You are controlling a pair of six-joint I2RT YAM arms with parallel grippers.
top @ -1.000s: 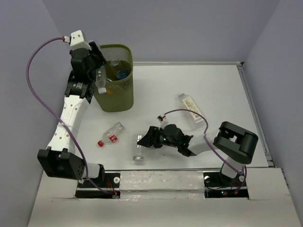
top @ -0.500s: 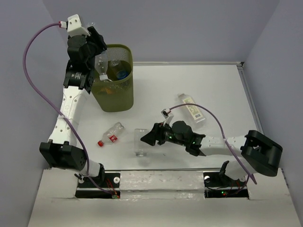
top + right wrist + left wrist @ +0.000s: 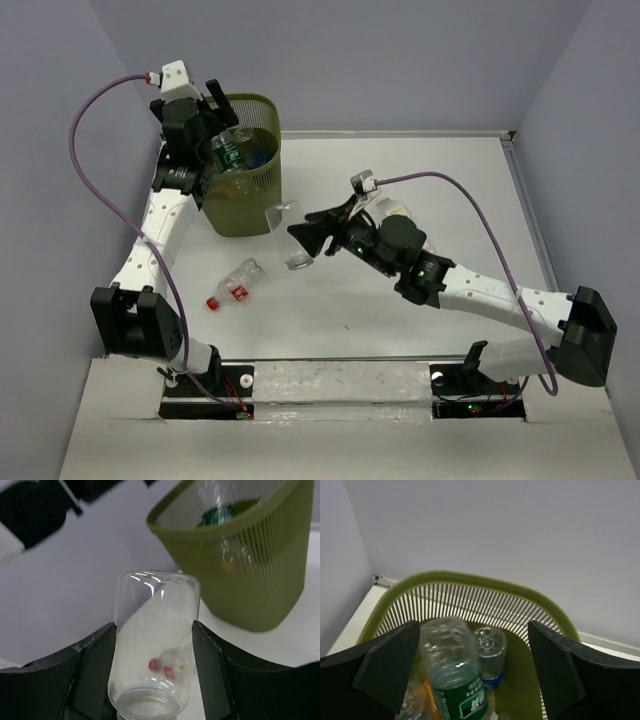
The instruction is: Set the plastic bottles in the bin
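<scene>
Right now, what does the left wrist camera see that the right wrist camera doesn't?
Only the left wrist view shows the blue-label bottle inside the bin, below the open left gripper. Only the right wrist view shows the clear bottle pinched in the right gripper. Both show the bin and the green-label bottle.

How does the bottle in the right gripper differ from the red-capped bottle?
The gripped bottle is clamped in the right gripper; the red-capped bottle lies on the table. The gripped bottle shows no cap or label; the red-capped bottle has a red cap and label. Both are clear plastic, outside the bin.
</scene>
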